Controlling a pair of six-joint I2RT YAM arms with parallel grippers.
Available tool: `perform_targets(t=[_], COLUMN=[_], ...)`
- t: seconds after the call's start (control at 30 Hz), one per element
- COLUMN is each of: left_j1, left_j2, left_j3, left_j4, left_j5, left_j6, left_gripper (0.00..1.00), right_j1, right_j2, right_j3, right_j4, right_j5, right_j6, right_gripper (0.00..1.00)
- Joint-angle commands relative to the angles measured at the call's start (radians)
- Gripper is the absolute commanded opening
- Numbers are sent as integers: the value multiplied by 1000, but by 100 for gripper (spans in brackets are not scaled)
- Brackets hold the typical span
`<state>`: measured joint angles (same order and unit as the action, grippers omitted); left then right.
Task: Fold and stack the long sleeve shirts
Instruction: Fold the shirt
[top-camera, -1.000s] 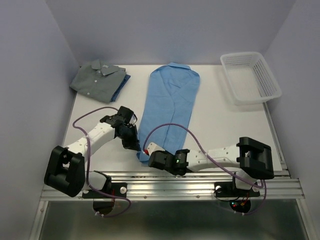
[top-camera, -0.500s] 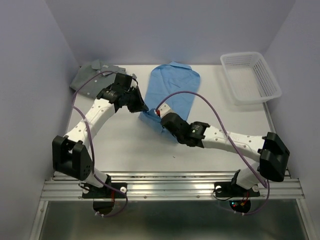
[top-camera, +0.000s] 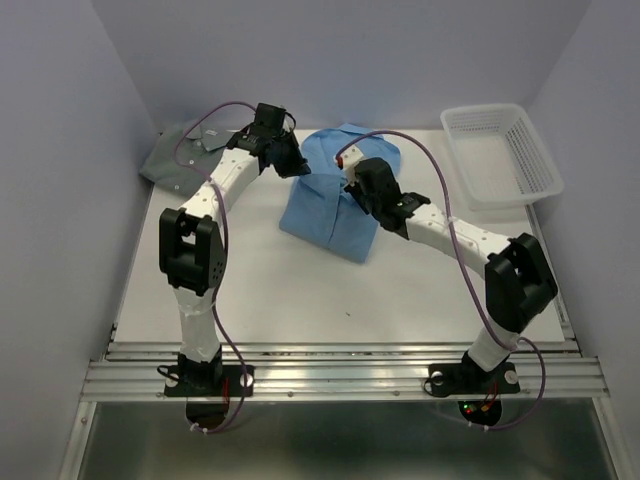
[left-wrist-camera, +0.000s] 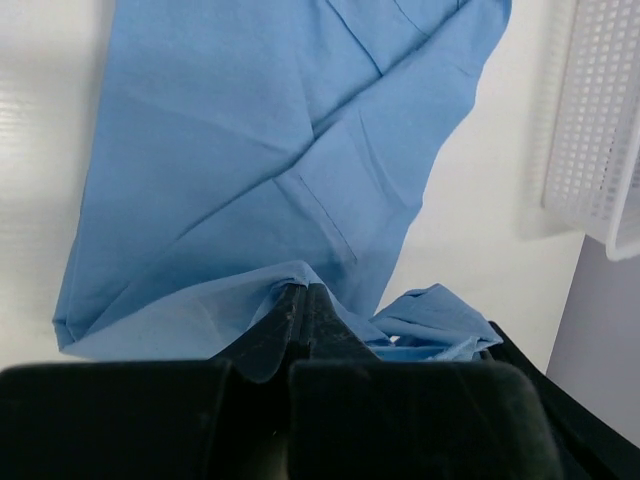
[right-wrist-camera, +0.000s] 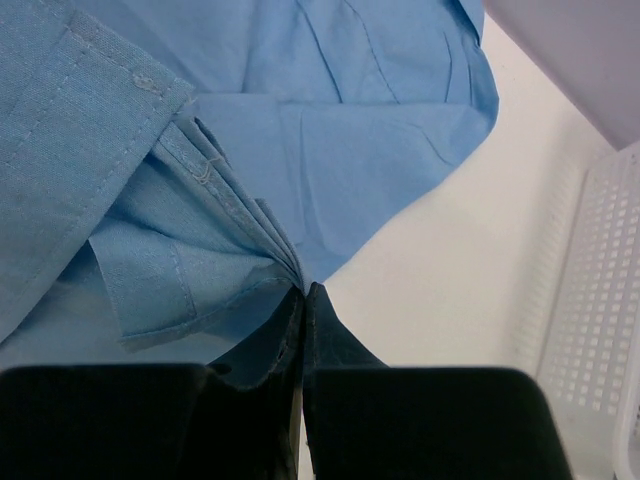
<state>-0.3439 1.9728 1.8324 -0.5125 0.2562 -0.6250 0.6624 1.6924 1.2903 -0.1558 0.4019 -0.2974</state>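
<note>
Grippers: left gripper (left-wrist-camera: 300, 298) pinched tight on blue shirt (top-camera: 330, 222) hem; right gripper (right-wrist-camera: 303, 293) likewise, on gathered edge. Shirt: folded double, hem held over its upper half.

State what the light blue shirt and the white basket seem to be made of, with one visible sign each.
The light blue shirt: thin woven cloth, probably cotton or a blend, matte; it folds in soft creases and shows stitched hems. The white basket: likely moulded plastic, smooth and faintly glossy; its stiff walls are a regular grid of small holes.
</note>
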Motion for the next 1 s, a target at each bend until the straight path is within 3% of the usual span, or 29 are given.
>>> perform_targets(t=[0.0,0.2,0.43,0.47,0.5,0.53,0.57,0.6,0.63,0.67,0.7,0.77,0.9,0.97], left_j1=[20,31,31,32,31,31,31,31,29,29,29,29,31,33], left_j2=[53,164,253,264,270,274,276,262,252,236,222,164,28,-54], left_j3=[117,206,274,281,289,294,303,301,298,292,286,251,81,-37], left_j4=[-15,-32,-46,-56,-63,-69,-75,-83,-86,-87,-89,-98,-69,-60], left_j5=[-12,-18,-54,-48,-40,-35,-32,-32,-40,-52,-76,-112,-172,-201], left_j6=[-8,-24,-10,-5,-1,7,17,25,36,39,45,48,41,25], left_gripper=[0,0,3,8,15,33,42,62,68,73,98,99,99,99], right_j1=[-59,-92,-124,-124,-124,-124,-124,-124,-124,-124,-124,-124,-124,-124], right_j2=[85,190,288,296,299,300,294,288,279,265,230,179,67,52], right_j3=[92,148,198,207,216,225,243,259,273,285,285,264,179,144], right_j4=[99,88,81,73,64,56,33,-9,-24,-36,-50,-57,-62,-50], right_j5=[-146,-172,-187,-184,-164,-153,-138,-123,-108,-97,-104,-139,-398,-618], right_j6=[-66,-60,-19,-10,1,10,17,33,47,59,88,121,239,276], right_gripper=[1,1,10,13,28,31,34,63,81,88,100,100,100,100])
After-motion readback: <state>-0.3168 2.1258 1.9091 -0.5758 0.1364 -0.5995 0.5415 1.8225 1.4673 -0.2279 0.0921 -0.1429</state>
